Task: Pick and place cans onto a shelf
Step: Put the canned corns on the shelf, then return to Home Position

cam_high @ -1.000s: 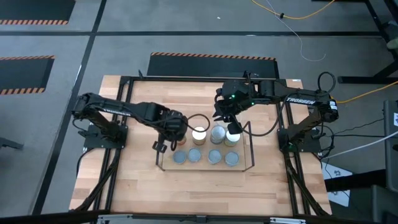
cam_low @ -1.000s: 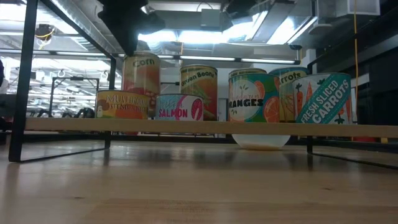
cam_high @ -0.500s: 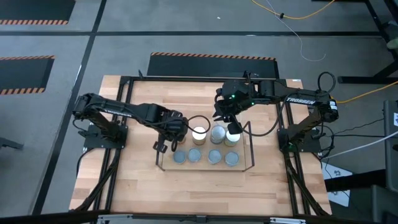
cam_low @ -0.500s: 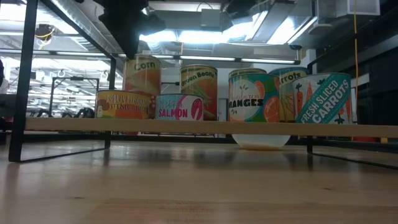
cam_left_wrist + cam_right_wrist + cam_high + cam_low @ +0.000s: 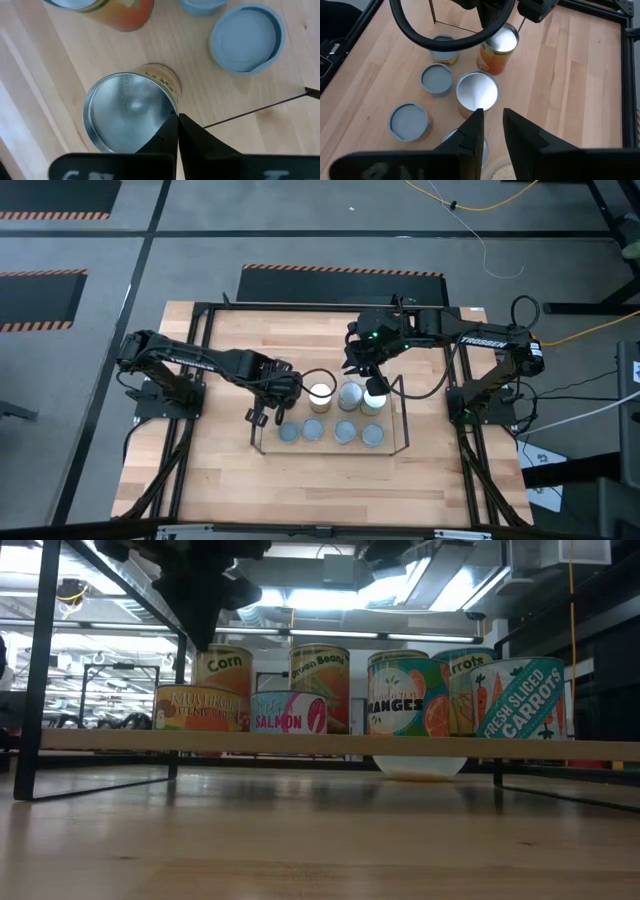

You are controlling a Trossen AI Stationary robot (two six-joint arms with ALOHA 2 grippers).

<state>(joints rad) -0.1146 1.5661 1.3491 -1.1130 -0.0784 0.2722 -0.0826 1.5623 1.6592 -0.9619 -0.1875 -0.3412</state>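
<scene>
Only the low view reads can labels, Corn can [image 5: 224,687]; left gripper [image 5: 177,131] clenched, holding its rim.

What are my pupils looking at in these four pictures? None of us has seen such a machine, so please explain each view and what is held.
This is a robot with two dark arms working at a wooden table. One picture looks straight down from above, one looks level across the tabletop, and two come from cameras on the arms' wrists. The left arm is on the left of the overhead picture and the right arm on its right. Eight cans stand on a low shelf. The left arm's jaws are shut, with their tips at the rim of the corn can. They pinch it. The right arm's jaws hang open above the cans, holding nothing.
</scene>
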